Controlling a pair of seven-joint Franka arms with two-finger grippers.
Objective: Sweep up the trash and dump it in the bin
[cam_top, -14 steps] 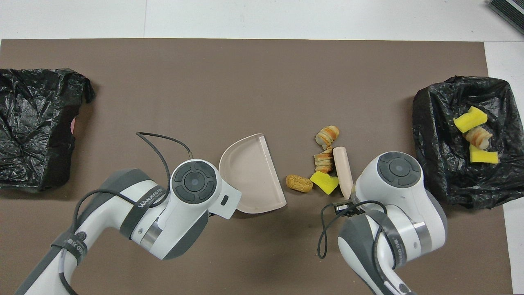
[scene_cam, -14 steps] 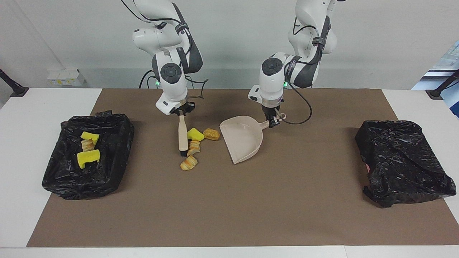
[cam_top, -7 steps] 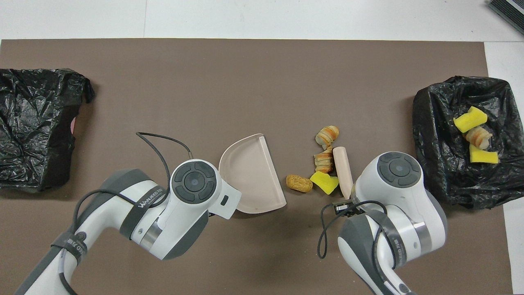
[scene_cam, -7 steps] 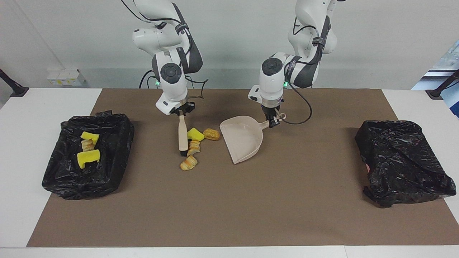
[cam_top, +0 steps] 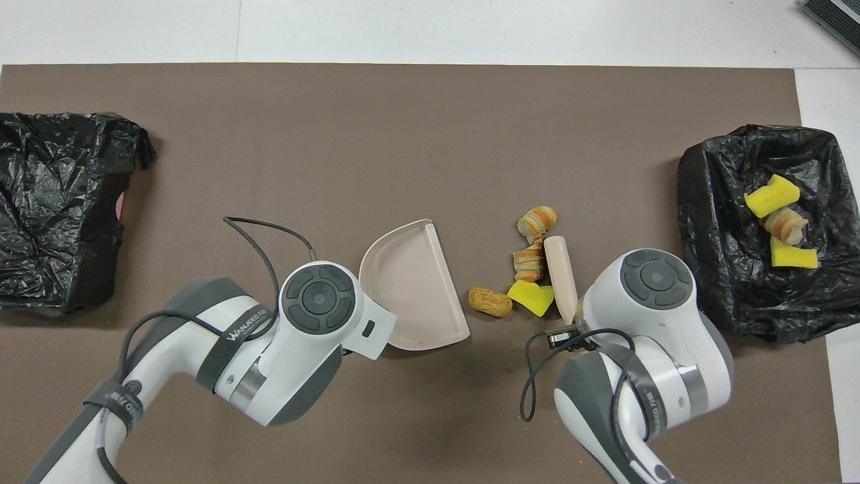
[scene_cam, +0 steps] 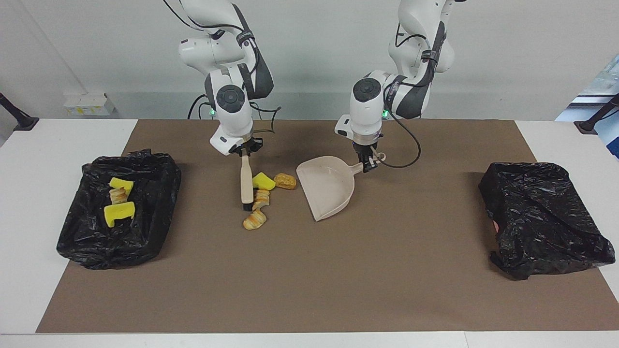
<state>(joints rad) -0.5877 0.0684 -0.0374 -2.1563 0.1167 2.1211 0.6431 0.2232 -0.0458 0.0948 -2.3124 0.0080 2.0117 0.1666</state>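
Right gripper [scene_cam: 245,151] is clamped on the brush [scene_cam: 246,181] handle, bristles down on the brown mat [scene_cam: 309,270], right against the loose trash [scene_cam: 263,193] near the mat's middle. Left gripper [scene_cam: 368,164] is clenched on the dustpan [scene_cam: 326,188] handle, pan mouth facing the pile. Three more trash pieces [scene_cam: 118,200] sit in the black-lined bin [scene_cam: 145,232] at the right arm's end; another covered bin [scene_cam: 541,217] sits at the left arm's end.
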